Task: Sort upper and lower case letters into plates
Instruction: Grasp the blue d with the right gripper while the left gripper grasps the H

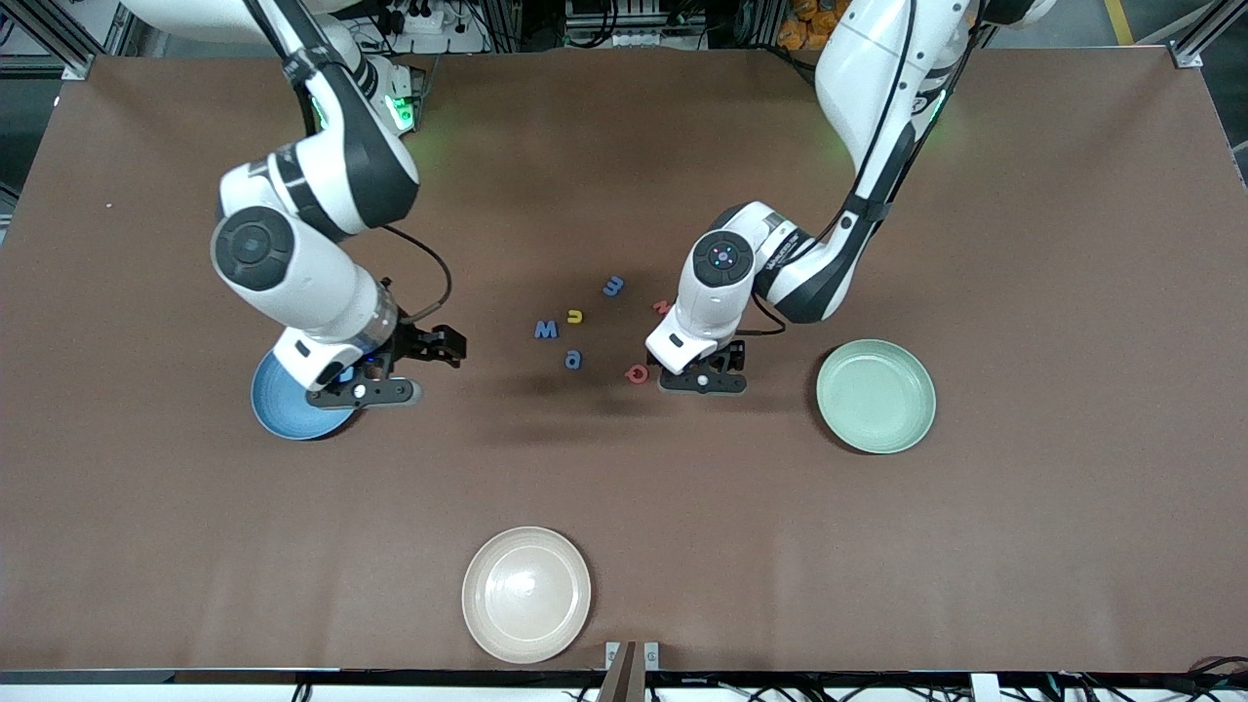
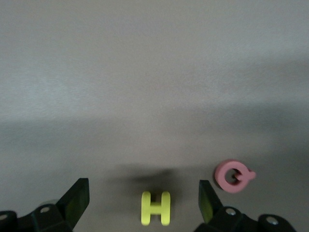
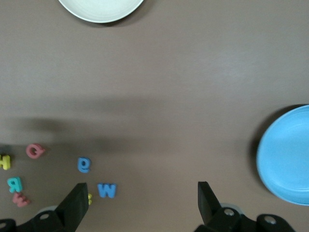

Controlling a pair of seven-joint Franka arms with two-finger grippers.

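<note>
Left hand hovering low over the letter cluster at mid-surface, fingers spread wide, gripping nothing; yellow H lying flat between them, pink-red Q lying just beside one finger. Right hand hanging over the edge of the blue plate toward the right arm's end, fingers equally wide apart, likewise holding nothing.

Letters resting loosely grouped on the brown surface between the two arms: blue W, yellow u, blue m farthest from the front camera, blue a, red Q touching nothing, and a red letter partly hidden by the left arm. Teal R showing in the right wrist view beside the red letter; its place in the front view hidden under the left arm.

Green plate sitting toward the left arm's end, well apart from the letters. White plate lying nearest the front camera, holding nothing. Blue and green plates also holding no letters.
</note>
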